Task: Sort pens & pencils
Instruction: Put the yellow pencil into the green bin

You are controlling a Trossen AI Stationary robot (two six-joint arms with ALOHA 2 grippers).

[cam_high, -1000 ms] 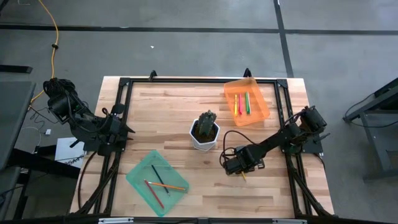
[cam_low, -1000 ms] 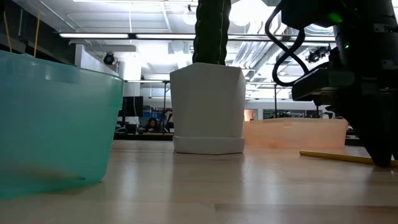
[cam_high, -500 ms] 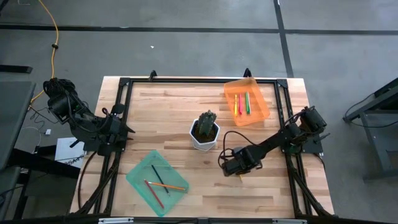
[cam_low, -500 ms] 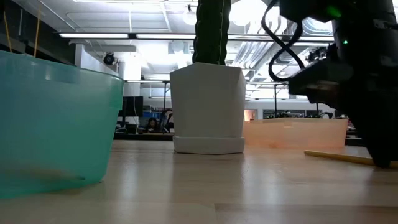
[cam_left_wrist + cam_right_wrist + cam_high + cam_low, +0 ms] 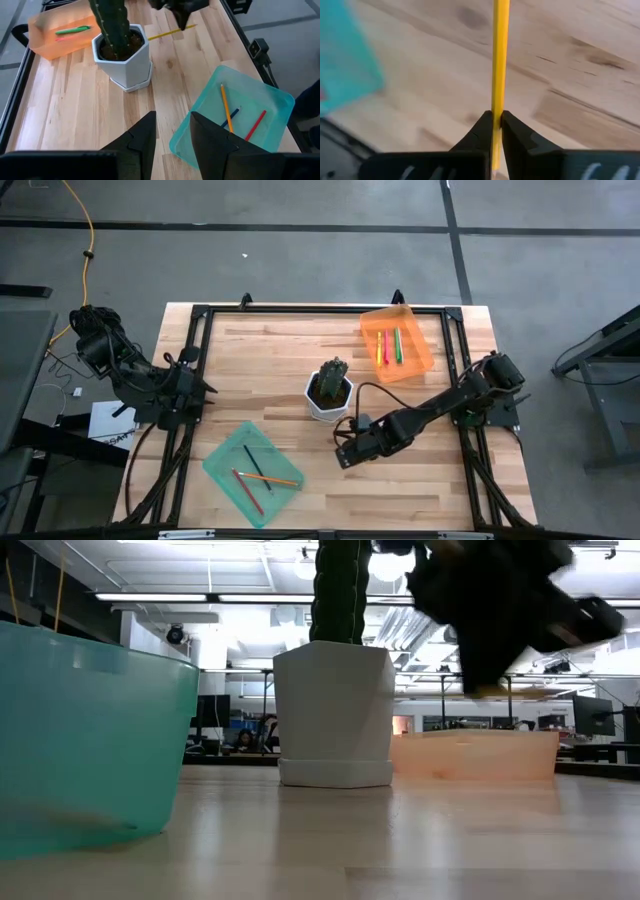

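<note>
Pinched between right gripper fingers: yellow pencil; above table.

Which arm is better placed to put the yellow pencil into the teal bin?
The right: its gripper is shut on the yellow pencil, lifted near the teal bin. The left gripper waits at the table's left edge.

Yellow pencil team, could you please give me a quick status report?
Right end effector shut on yellow pencil, lifted off table. Left end effector open, parked at table's left edge. Teal bin ahead; cactus pot alongside.
</note>
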